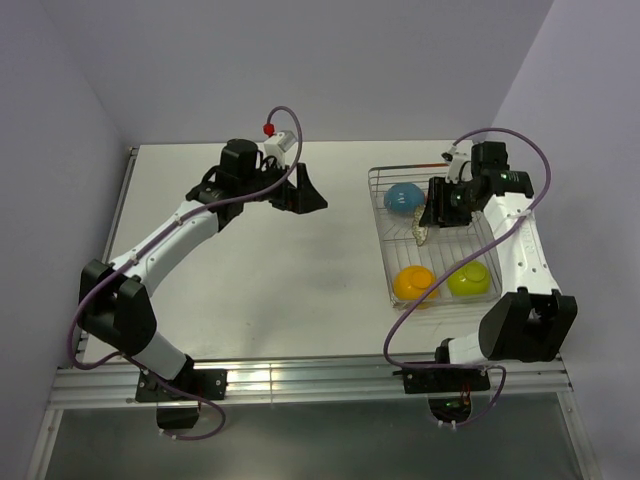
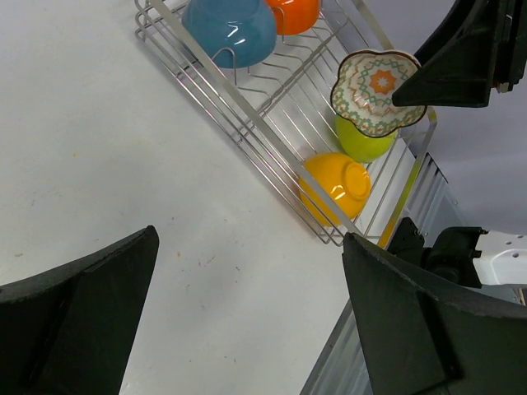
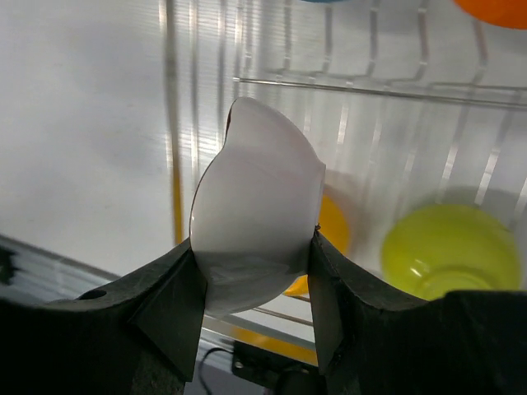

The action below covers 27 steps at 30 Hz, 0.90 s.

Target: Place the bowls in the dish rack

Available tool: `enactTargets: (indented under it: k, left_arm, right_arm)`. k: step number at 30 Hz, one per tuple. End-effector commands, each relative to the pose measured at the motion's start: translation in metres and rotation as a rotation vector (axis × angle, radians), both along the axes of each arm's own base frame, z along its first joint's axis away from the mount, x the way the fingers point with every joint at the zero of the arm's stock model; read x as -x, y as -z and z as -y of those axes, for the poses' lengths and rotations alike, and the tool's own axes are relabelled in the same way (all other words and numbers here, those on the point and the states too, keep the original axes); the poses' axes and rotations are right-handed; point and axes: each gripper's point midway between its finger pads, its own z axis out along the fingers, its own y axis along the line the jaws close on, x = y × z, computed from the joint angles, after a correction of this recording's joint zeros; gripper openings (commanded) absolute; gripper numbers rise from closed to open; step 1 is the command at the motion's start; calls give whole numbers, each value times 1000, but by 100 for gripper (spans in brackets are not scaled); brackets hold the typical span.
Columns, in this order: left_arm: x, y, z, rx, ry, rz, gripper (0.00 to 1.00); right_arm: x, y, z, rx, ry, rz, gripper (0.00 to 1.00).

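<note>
Right gripper [image 1: 438,208] clamps a small scalloped floral-patterned dish [image 2: 375,89] above the silver wire dish rack [image 1: 381,235]; left gripper [image 1: 305,192], jaws spread wide, hangs left of the rack.

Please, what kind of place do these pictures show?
Probably a robot test bench, not a kitchen: left arm and right arm bolted to a metal rail, a white table between plain walls, one dish rack of bowls.

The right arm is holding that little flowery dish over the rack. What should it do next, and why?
Probably ease it down between the bars, then let go. The right gripper clamps the scalloped dish on edge above the dish rack, and the bars between the blue bowl and the lime-green bowl look free.
</note>
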Motion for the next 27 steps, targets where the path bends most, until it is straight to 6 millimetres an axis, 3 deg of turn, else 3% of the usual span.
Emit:
enactTargets:
  k: [1, 15, 27]
  left_arm:
    - [-2, -30, -5, 35, -5, 77, 99]
    - [-4, -30, -12, 30, -25, 79, 100]
    - [-5, -25, -19, 37, -33, 62, 99]
  right_arm:
    - [0, -11, 38, 209, 50, 53, 0]
    - [-10, 41, 94, 471, 177, -61, 0]
    - [-21, 67, 106, 533, 192, -85, 0]
